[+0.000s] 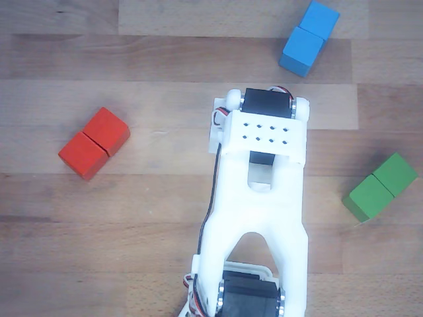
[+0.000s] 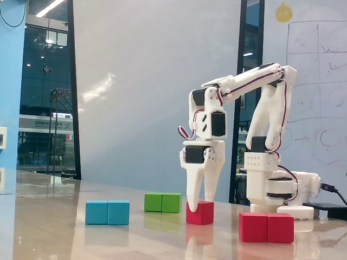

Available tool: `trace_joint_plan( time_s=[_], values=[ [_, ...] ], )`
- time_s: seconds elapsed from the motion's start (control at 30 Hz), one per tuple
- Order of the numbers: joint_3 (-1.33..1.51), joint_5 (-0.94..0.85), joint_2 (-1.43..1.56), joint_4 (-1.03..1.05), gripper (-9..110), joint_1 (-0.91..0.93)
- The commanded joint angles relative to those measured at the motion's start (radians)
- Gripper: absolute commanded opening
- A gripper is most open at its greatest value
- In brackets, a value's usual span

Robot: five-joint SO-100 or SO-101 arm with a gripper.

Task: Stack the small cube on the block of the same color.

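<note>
End effector [image 2: 198,201] pointing down, fingers straddling small cube [image 2: 200,213] on surface [image 2: 162,238]; grip looks not yet closed, I judge. Block [image 2: 266,227] sits apart, awaiting stack.

Around the arm [image 1: 261,198] we see wooden table [image 1: 158,198] on every side. The red block [image 1: 94,143] lies well to its left in the other view, the green block [image 1: 381,187] to its right, the blue block [image 1: 308,37] beyond it.
</note>
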Motion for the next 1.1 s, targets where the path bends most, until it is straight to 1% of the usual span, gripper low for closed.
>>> trace_joint_plan(
  time_s=[0.0,0.27,0.47,0.7,1.07],
  values=[
    [0.005,0.008,0.043,-0.038,21,0.0],
    [0.046,0.008,0.009,-0.121,20,-0.002],
    [0.049,0.008,0.014,-0.123,20,-0.002],
    [0.051,0.008,0.015,-0.124,11,-0.002],
    [0.052,0.009,0.078,-0.124,12,0.009]
  ],
)
